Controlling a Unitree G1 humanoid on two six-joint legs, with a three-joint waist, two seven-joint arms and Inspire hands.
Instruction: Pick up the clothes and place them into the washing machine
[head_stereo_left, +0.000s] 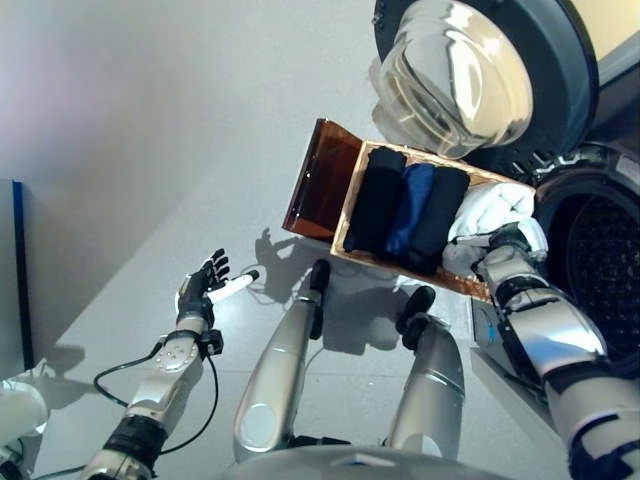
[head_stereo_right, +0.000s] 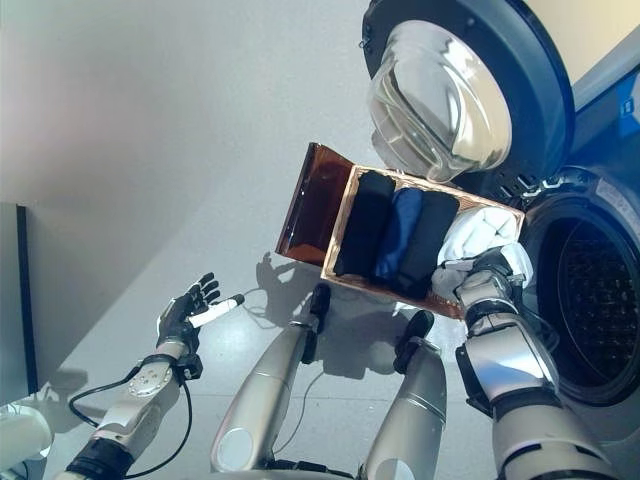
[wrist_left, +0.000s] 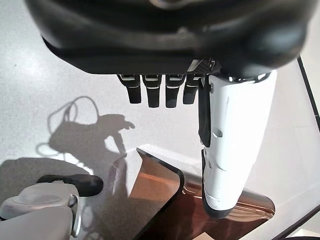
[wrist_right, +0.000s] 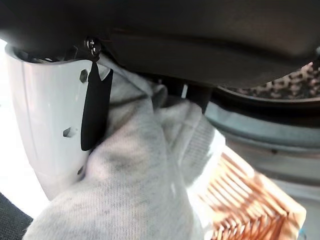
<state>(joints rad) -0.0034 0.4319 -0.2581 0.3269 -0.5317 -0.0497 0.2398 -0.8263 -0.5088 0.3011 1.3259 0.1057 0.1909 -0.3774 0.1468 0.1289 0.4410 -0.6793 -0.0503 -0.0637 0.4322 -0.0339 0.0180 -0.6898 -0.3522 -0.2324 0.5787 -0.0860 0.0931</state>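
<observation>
Your right hand (head_stereo_right: 486, 283) was down in the near right end of the copper-coloured basket (head_stereo_left: 352, 185), its thumb and fingers closed on the white garment (head_stereo_left: 492, 212); the right wrist view showed the white-covered thumb pressed into the cloth and grey-white fleecy fabric bunched up around the palm. That white garment was a crumpled heap with no clear long axis, lying against the basket's right wall, the side nearest the washing machine drum opening (head_stereo_right: 590, 300). Beside it you had three rolled clothes lying side by side: a black roll (head_stereo_left: 378, 197) at the left, a blue roll (head_stereo_left: 408, 208) in the middle and another black roll (head_stereo_left: 440, 214) touching the white garment. Each roll's long axis ran from the basket's far wall toward its near wall, parallel to its neighbours, and all three looked tidy and tightly rolled, dark and matte against the shiny basket. The basket stood on the grey floor (head_stereo_left: 150, 120) just in front of the machine, with a translucent brown flap (head_stereo_left: 318, 180) spread out on its left side. The round glass door (head_stereo_left: 455, 75) of the machine stood swung open above the basket's far end. Your left hand (head_stereo_left: 204, 283) hovered well apart from the basket over bare floor, fingers relaxed and straight, holding nothing.
</observation>
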